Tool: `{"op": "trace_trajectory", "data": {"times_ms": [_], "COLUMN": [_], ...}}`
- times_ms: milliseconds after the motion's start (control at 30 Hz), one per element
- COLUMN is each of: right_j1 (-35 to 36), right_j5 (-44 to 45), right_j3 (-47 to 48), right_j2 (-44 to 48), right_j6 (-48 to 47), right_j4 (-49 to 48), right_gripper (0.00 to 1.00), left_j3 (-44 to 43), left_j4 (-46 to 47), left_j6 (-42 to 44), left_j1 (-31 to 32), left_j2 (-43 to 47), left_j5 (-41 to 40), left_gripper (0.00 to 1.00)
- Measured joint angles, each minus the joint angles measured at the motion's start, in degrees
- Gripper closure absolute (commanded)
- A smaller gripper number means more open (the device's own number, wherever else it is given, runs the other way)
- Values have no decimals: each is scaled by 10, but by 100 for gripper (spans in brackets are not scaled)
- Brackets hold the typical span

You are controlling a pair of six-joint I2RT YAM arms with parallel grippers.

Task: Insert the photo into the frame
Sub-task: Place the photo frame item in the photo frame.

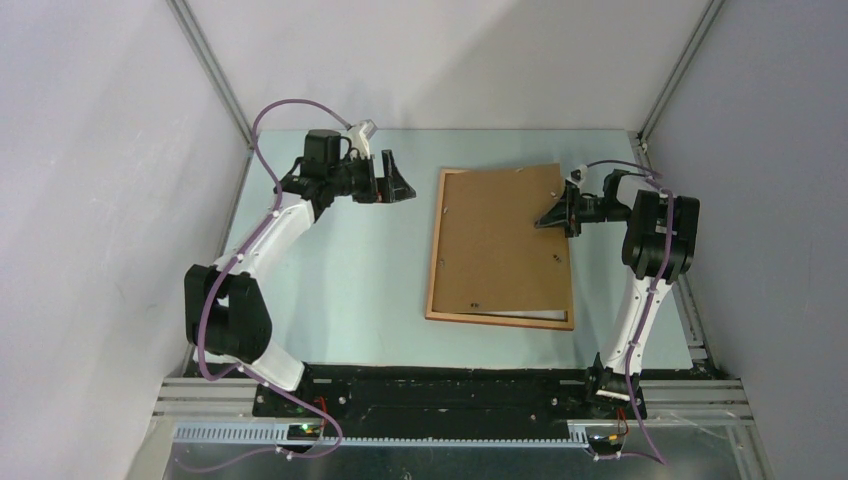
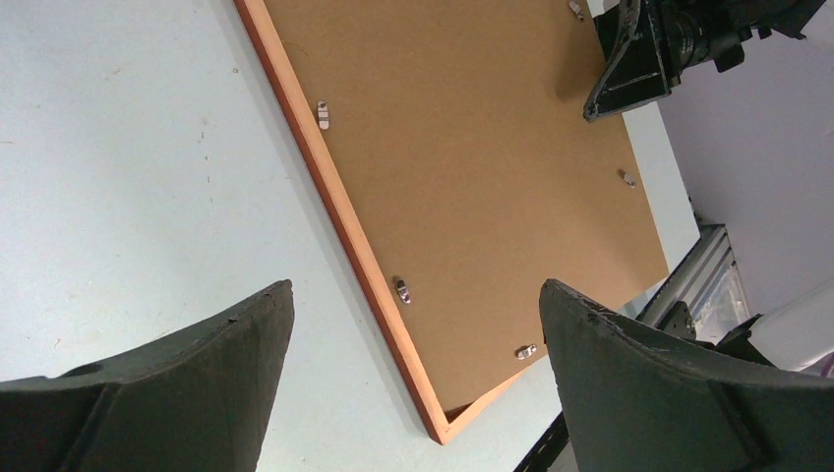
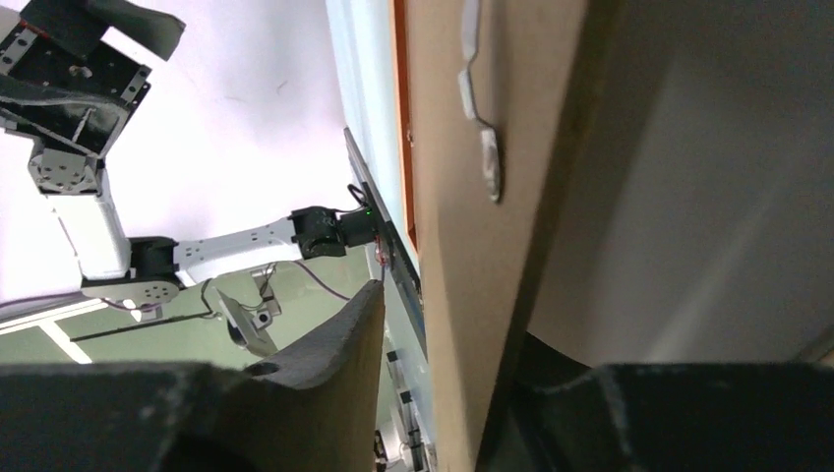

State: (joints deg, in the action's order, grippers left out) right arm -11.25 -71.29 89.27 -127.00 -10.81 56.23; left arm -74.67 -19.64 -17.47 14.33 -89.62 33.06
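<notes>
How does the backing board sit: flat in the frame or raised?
Raised on its right side: the backing board has that edge between the right gripper's parted fingers, one finger under it.

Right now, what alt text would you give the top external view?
An orange-brown frame lies back-up on a pale table, a brown backing board inside it. The right tool meets the board's far right edge; the left tool, open, hangs apart to the left.

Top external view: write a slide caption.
Frame lies face down, backing board on it; right tool at the board's right edge, left tool open alongside.
</notes>
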Motion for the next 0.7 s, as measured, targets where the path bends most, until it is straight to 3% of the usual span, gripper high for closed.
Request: {"op": "trace_trajectory", "data": {"times_ms": [100, 200, 700], "right_j1": [1, 3, 31], "right_j5": [15, 33, 162], "right_j3": [-1, -4, -13], "right_j2": [0, 0, 23], "right_j6": [13, 24, 70], "right_j4": [-13, -27, -69], "right_gripper": [48, 41, 25], "left_j3": [0, 0, 0], "left_j4": [0, 0, 0], "left_j6": [0, 0, 0], "left_j1": [0, 0, 9], "left_j2": [0, 0, -16], "left_j5": [0, 0, -28], "left_gripper": [2, 2, 2]}}
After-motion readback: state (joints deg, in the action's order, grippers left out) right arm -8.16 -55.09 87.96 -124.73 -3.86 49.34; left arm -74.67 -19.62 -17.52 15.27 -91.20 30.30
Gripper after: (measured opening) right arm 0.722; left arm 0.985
